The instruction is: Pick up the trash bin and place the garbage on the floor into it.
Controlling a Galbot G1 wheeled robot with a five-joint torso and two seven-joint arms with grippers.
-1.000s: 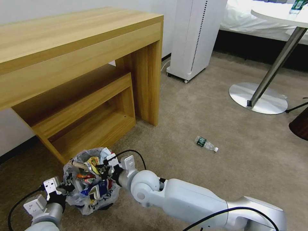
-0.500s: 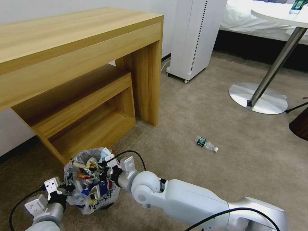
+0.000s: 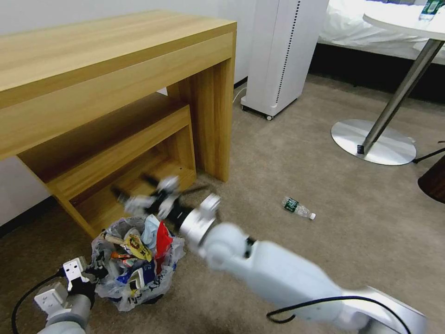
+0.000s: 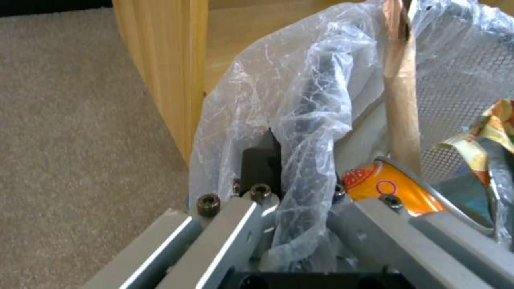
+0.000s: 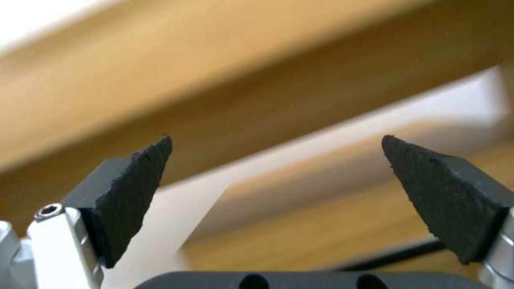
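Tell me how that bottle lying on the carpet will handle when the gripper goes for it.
The bottle lies on its side on the floor, so a nudge would probably roll it. It looks clear and empty, so likely light and apt to skid or dent under a squeeze. The smooth round plastic may slip between the open right gripper pads.

The trash bin (image 3: 134, 264) stands on the floor (image 3: 287, 157) before the desk (image 3: 111, 93). A bottle (image 3: 297, 208) lies well to its right, near the table base (image 3: 373, 141).
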